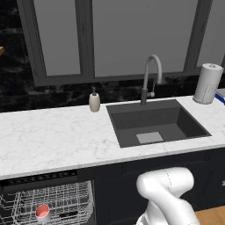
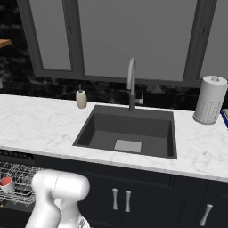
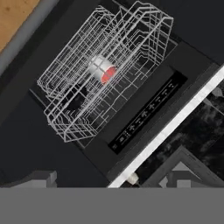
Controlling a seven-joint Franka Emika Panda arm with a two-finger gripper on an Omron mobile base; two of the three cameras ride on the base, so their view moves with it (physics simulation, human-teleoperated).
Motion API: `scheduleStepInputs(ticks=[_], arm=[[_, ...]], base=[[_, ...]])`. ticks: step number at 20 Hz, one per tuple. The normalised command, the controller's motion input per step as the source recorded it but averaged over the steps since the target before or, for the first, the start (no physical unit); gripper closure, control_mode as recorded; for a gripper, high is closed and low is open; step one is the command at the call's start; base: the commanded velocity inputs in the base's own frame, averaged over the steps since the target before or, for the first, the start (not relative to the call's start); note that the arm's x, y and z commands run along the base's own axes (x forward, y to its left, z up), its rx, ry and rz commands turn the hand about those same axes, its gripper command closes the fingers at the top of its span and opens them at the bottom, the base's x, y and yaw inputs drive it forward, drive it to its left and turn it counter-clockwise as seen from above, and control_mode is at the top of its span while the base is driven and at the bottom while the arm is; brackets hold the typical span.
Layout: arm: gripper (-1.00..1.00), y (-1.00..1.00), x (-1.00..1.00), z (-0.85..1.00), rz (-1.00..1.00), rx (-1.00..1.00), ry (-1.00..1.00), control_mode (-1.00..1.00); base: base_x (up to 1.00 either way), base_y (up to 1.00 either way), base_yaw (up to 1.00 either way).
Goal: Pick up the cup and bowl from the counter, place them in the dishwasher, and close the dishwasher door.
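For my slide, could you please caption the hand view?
Cup and bowl sit in the dishwasher rack.

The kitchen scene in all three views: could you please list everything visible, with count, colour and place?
Small grey-white cup with red inside: one, in the rack.
Shallow black bowl: one, in the rack beside the cup.
White wire rack: one, pulled out of the dark dishwasher.
White marble counter: one, above the dishwasher.
Dark sink: one, set in the counter.
Grey faucet: one, behind the sink.
Beige soap dispenser: one, left of the sink.
White paper towel roll: one, right of the sink.
White robot arm: one, below the counter.
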Motion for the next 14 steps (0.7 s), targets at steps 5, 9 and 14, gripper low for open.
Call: scheduleStepInputs(ticks=[5,9,14], arm=[[-1.00,-0.01,0.58,-0.02,0.15,0.00,-0.01,-1.00],[-1.00,0.01,0.23,-0.29,0.00,0.05,-0.01,-1.00],[-1.00,0.27,0.00,-0.33,0.02,0.03,-0.09,-1.00]], base=[[0.00,0.00,0.00],[0.00,0.00,0.00],[0.00,0.00,0.00]])
